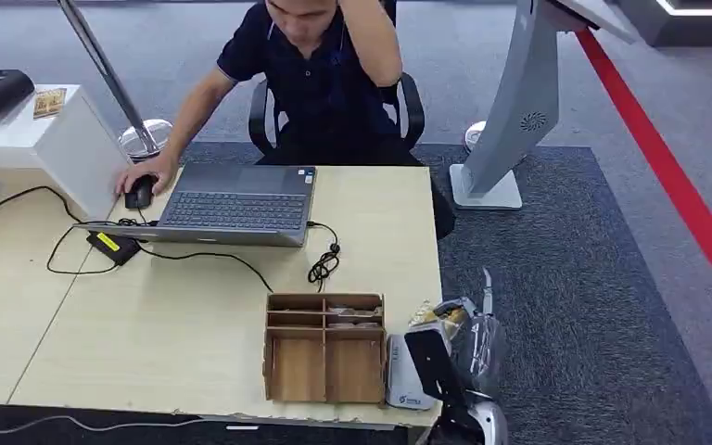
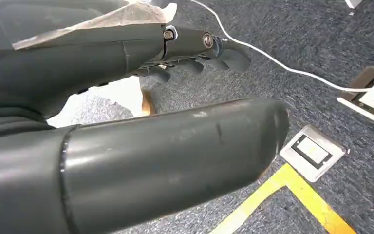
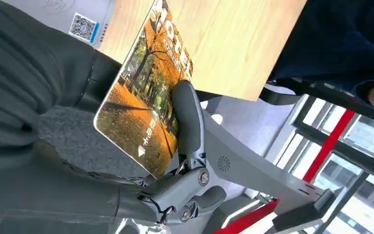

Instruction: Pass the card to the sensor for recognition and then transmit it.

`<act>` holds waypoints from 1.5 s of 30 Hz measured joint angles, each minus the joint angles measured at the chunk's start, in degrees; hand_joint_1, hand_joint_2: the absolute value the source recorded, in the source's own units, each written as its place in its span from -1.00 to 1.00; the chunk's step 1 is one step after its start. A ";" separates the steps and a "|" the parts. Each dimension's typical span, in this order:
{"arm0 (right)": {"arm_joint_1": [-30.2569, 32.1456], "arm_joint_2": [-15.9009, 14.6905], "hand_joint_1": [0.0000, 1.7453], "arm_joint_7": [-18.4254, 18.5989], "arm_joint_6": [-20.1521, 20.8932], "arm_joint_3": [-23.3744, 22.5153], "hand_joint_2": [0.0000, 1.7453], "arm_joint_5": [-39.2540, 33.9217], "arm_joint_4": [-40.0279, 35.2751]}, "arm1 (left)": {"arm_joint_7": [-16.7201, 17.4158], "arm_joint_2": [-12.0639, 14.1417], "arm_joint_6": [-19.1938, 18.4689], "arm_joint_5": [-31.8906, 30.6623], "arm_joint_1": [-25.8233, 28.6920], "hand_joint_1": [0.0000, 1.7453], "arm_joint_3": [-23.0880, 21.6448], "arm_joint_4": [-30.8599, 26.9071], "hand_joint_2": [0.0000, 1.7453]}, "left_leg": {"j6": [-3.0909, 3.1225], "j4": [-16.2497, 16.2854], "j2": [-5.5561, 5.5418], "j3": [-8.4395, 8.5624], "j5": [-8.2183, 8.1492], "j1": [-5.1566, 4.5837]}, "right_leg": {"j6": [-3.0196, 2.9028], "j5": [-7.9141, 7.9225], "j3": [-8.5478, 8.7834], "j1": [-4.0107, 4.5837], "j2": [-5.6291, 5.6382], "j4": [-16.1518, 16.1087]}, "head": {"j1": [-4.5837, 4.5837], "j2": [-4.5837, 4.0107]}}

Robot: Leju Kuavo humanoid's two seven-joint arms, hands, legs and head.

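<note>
right robot hand [image 3: 175, 161] | grasping card [image 3: 143, 97] between thumb and fingers | beside the table [image 3: 233, 44] edge

Office: desk [image 1: 195, 315], laptop [image 1: 232, 199], swivel chair [image 1: 413, 107], carpet [image 1: 565, 278]

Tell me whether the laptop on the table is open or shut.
Open. The laptop shows its keyboard face up on the table; the head view does not make clear how its screen lies.
</note>
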 joint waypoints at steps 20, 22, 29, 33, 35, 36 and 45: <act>1.48 -0.39 1.00 0.52 0.00 -0.22 1.00 0.79 1.25 | 0.00 0.00 0.17 0.15 0.00 -1.00 0.00 0.00 -1.00 | 0.00 0.00 0.00 0.00 0.00 0.00 | 0.00 0.00 0.00 0.00 0.00 0.00 | 0.02 -0.02; 1.54 -0.44 1.00 0.52 0.00 -0.22 1.00 0.79 1.44 | 0.00 0.00 0.17 0.17 0.00 -1.00 0.00 0.00 -1.00 | 0.00 0.00 0.00 0.00 0.00 0.00 | 0.00 0.00 0.00 0.00 0.00 0.00 | 0.00 -0.02; 1.57 -0.50 1.00 0.52 0.00 -0.22 1.00 0.79 1.55 | 0.00 0.00 0.17 0.17 0.00 -1.00 0.00 0.00 -1.00 | 0.00 0.00 0.00 -0.01 0.00 0.00 | 0.00 0.00 0.00 0.00 0.00 0.00 | 0.02 -0.02; 1.61 -0.52 1.00 0.52 0.00 -0.22 1.00 0.79 1.64 | 0.00 0.00 0.17 0.15 0.00 -1.00 0.00 0.00 -1.00 | 0.00 0.00 0.00 -0.01 0.00 0.00 | 0.00 0.00 0.00 0.00 0.00 0.00 | 0.02 -0.02; 1.61 -0.52 1.00 0.52 0.00 -0.22 1.00 0.79 1.66 | 0.00 0.00 0.17 0.15 0.00 -1.00 0.00 0.00 -1.00 | 0.00 0.00 0.00 -0.01 0.00 0.00 | 0.00 0.00 0.00 0.00 0.00 0.00 | 0.02 -0.02; 1.62 -0.55 1.00 0.52 0.00 -0.22 1.00 0.79 1.66 | 0.00 0.00 0.17 0.17 0.00 -1.00 0.00 0.00 -1.00 | 0.00 0.00 0.00 -0.01 0.00 0.00 | 0.00 0.00 0.00 0.00 0.00 0.00 | 0.00 -0.02; 1.63 -0.59 1.00 0.52 0.00 -0.22 1.00 0.79 1.66 | 0.00 0.00 0.17 0.17 0.00 -1.00 0.00 0.00 -1.00 | 0.00 0.00 0.00 -0.01 0.00 0.00 | 0.00 0.00 0.00 0.00 0.00 0.00 | 0.02 -0.02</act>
